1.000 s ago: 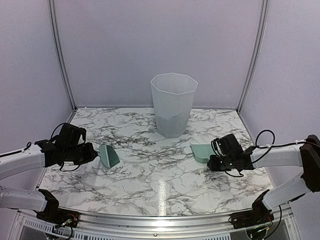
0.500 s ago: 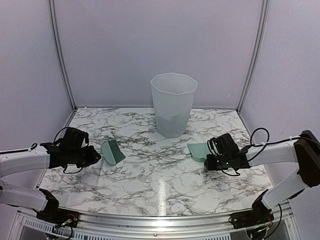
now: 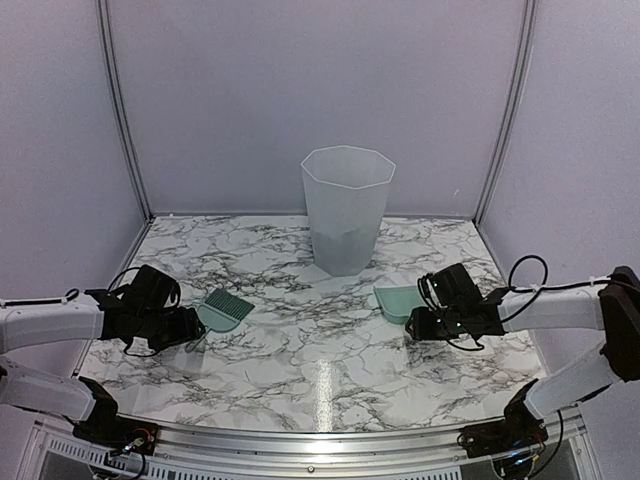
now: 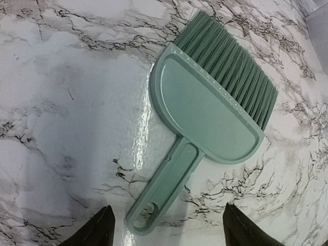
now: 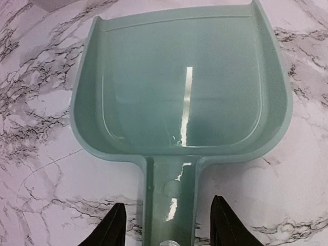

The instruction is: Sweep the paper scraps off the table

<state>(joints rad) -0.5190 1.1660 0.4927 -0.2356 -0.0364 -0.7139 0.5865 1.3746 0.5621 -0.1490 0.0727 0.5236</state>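
Down flat — brush (image 4: 210, 110) on table (image 4: 61, 102), left hand (image 4: 167, 219) spread.

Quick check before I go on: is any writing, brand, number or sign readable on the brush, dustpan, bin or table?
None can be read in any view.
The brush is plain green with no marking.
The dustpan has no marking, only a reflected streak of light.
The bin is plain and translucent.
The table shows only marble veining.
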